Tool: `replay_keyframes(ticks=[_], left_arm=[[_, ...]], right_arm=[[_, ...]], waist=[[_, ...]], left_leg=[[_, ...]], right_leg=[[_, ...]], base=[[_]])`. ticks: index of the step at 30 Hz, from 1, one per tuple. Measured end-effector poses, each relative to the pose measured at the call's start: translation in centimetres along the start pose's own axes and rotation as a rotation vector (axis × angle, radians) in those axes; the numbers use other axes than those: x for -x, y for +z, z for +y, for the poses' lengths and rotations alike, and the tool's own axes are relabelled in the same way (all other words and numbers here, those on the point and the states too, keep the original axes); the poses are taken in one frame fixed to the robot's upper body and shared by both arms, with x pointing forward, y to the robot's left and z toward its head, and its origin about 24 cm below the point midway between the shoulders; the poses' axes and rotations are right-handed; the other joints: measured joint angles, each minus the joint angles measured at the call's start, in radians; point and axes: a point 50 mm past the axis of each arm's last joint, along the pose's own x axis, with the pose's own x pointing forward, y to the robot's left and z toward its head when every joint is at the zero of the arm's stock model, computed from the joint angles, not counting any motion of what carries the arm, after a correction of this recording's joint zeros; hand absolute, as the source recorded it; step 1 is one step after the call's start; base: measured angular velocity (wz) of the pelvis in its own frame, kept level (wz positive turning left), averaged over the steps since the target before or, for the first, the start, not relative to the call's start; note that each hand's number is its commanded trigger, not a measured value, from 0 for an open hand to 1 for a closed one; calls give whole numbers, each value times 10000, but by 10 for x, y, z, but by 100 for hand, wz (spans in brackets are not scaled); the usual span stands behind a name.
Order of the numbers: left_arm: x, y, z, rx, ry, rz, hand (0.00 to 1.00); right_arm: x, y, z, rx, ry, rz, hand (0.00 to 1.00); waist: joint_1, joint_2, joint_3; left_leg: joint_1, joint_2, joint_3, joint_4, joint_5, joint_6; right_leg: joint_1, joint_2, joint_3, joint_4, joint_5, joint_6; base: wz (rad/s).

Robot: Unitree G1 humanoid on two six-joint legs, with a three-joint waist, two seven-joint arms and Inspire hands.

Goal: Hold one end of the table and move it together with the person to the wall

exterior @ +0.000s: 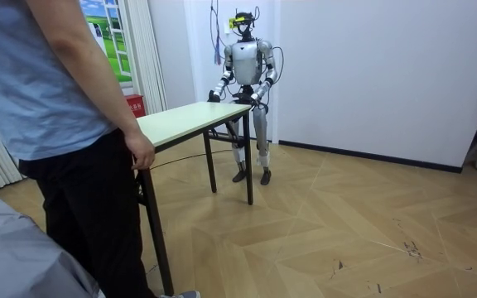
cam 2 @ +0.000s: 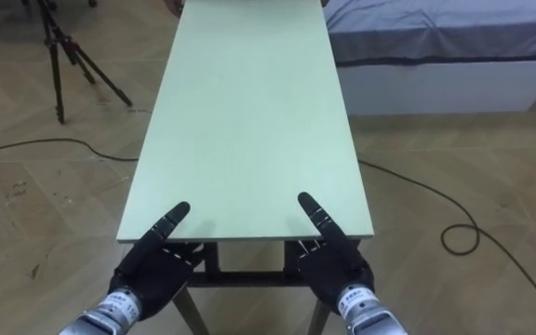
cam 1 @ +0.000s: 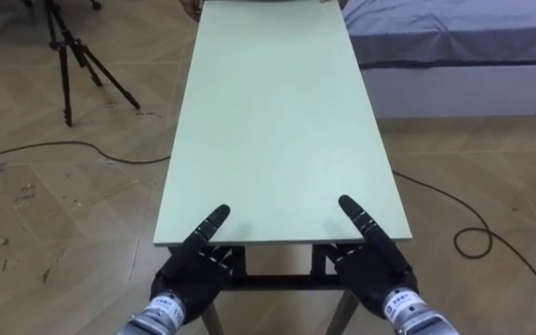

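Left eye view: left hand (cam 1: 189,272) and right hand (cam 1: 377,268) are open at the one table (cam 1: 277,121).

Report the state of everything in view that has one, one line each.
table: level, held at the far short end.
left robot hand: open at the table's near edge.
right robot hand: open at the same edge.
person: standing at the far end, hand on the table's corner.
tripod: upright, legs spread.

wood floor (exterior: 371,223) | white wall (exterior: 371,74) | bed (cam 1: 454,42) (grey cover) | tripod (cam 1: 68,56), possibly a camera stand
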Motion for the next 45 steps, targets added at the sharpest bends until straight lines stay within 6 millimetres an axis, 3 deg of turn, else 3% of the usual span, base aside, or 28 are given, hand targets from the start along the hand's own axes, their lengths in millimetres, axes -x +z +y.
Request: replay_keyframes(ticks=[6, 7, 8, 9, 10, 19, 23, 45], left_arm=[[0, 0, -2, 104, -56, -72, 0], [-1, 0, -2, 161, -73, -93, 15], [-1, -1, -3, 316, -117, -155, 52], [-2, -1, -3, 435, -147, -203, 100], [-2, -1, -4, 734, -223, -293, 100], [-4, -3, -7, 1345, -399, -472, 100], [-3, -6, -3, 1436, -44, -444, 100], [-3, -7, -1, 1147, 40, -457, 100]], right_arm=[[0, 0, 2, -22, 96, -17, 0], [0, 0, 2, -35, 108, -25, 0], [0, 0, 3, -111, 134, -49, 0], [-1, -1, 3, -181, 151, -72, 55], [-1, -2, 4, -328, 183, -129, 100], [-3, -4, 5, -686, 119, -263, 100], [-3, -8, -1, -767, -264, -202, 100], [-4, -10, 0, -520, -399, -355, 100]], waist=[[4, 14, 5], [4, 21, 10], [4, 26, 14], [3, 27, 15], [0, 29, 19], [2, 34, 61], [14, 72, 140], [24, 48, 150]], left_leg=[[-112, 0, 4, 3, 1, 1], [-114, 1, 4, 3, 1, 1], [-115, 1, 4, 3, 1, 1], [-116, 1, 4, 3, 1, 1], [-115, 2, 4, 3, 1, 1], [-150, 2, 4, 16, 1, 1], [-298, 5, -10, -7, 1, 1], [-263, -9, 4, -28, 0, 1]], right_leg=[[-72, 1, 4, -25, 3, 2], [-71, 1, 4, -28, 3, 2], [-75, 1, 5, -31, 3, 2], [-77, 2, 5, -34, 3, 2], [-81, 4, 5, -39, 3, 2], [-123, 4, 11, -46, 4, 3], [-303, 7, -6, -37, 8, 1], [-267, -3, 3, -75, 10, 11]], base=[[0], [0], [0], [0], [0], [0], [-2], [0]])
